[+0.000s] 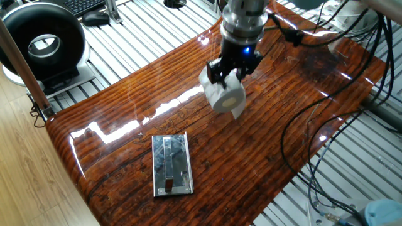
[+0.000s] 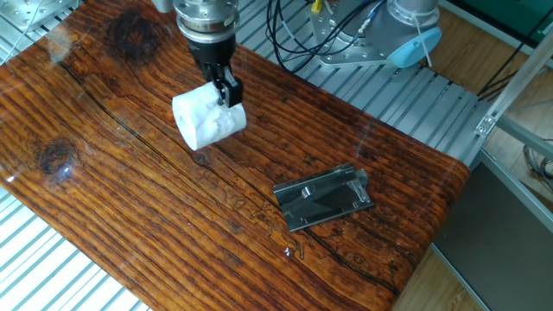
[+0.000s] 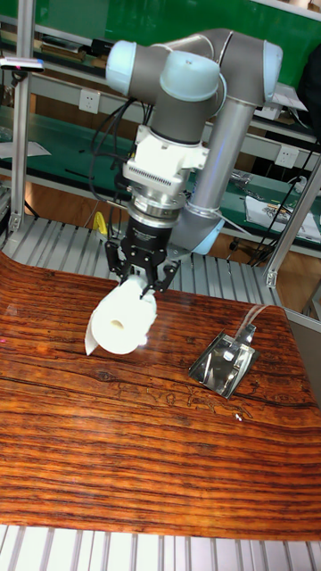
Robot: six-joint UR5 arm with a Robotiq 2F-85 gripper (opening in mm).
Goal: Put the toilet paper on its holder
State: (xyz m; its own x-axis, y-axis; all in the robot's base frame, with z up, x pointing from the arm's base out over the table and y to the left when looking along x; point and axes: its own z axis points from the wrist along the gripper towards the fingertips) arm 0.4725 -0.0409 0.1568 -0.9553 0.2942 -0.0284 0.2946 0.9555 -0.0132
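Observation:
The white toilet paper [image 1: 225, 95] [image 2: 206, 118] [image 3: 122, 318] hangs above the wooden table, tilted, with a loose flap at its lower edge. My gripper [image 1: 233, 70] [image 2: 223, 92] [image 3: 139, 279] is shut on the roll's upper part. The chrome holder [image 1: 171, 164] [image 2: 325, 198] [image 3: 224, 361] lies flat on the table with its raised bar on top. It sits well apart from the roll: nearer the front left in one fixed view, and to the right in the other fixed view and the tall view.
A black ring-shaped device [image 1: 43, 43] stands off the table at the back left. Cables [image 1: 314, 135] trail across the table's right side. The arm's base and more cables [image 2: 363, 34] stand behind the table.

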